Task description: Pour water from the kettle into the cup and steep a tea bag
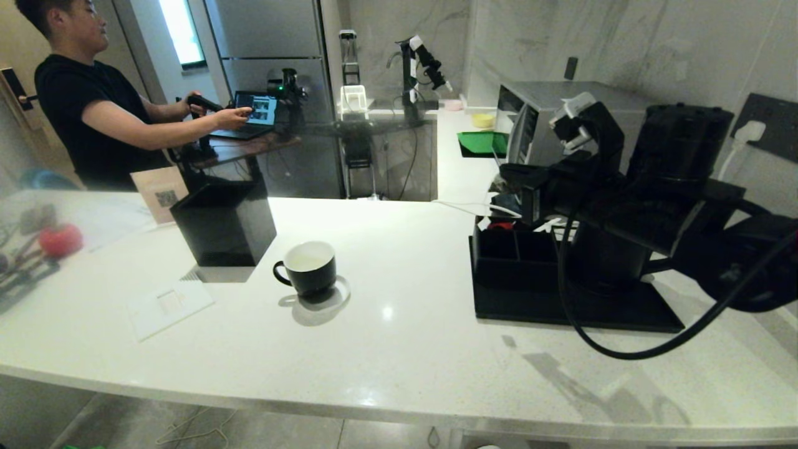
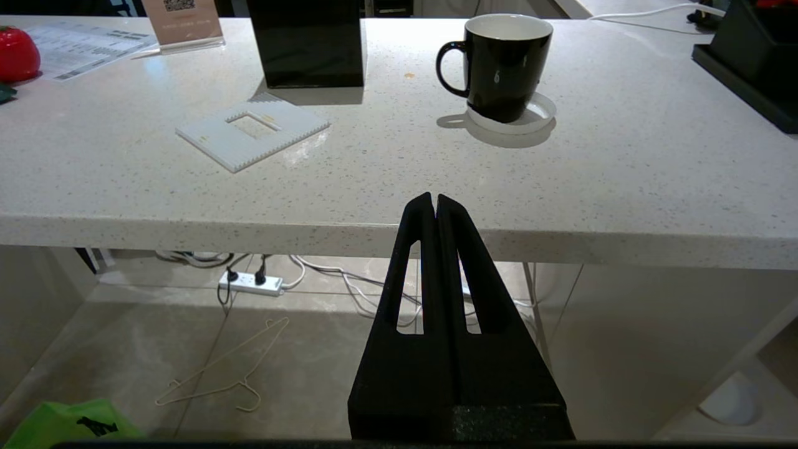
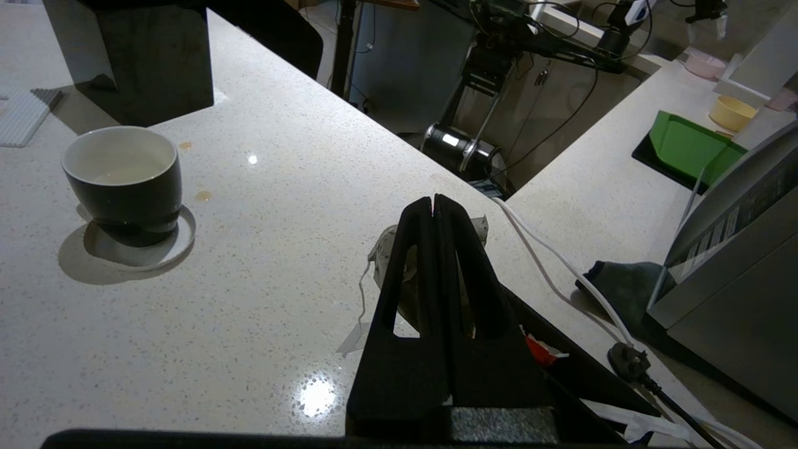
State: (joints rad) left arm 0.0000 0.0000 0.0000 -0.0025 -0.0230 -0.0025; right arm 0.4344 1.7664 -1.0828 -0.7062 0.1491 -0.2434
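**Right claw pinching tea bag above counter, cup standing apart**

Right gripper [image 3: 434, 198]: two flat matte black wedge fingers pressed together, tips clamped on the tea bag [image 3: 388, 244]. Bag is pale, crinkly mesh pouch, hanging just past the tips; thin white string [image 3: 361, 293] trails down to a small paper tag. It sits above the speckled white stone counter [image 1: 405, 324], near the edge of the black compartment tray [image 1: 499, 299].

Cup [image 1: 309, 267]: round glossy black mug, white inside, upright on a thin clear round coaster [image 2: 539, 115], loop handle pointing to the robot's left in the head view. Well apart from the bag.

Kettle [image 1: 676, 149]: tall matte black jug, upright on the tray at right, mostly hidden behind the right arm.

Left gripper [image 2: 434, 201]: fingers closed, nothing held, held level in front of the counter.

Square black open box [image 1: 224, 221] stands behind and left of the cup.
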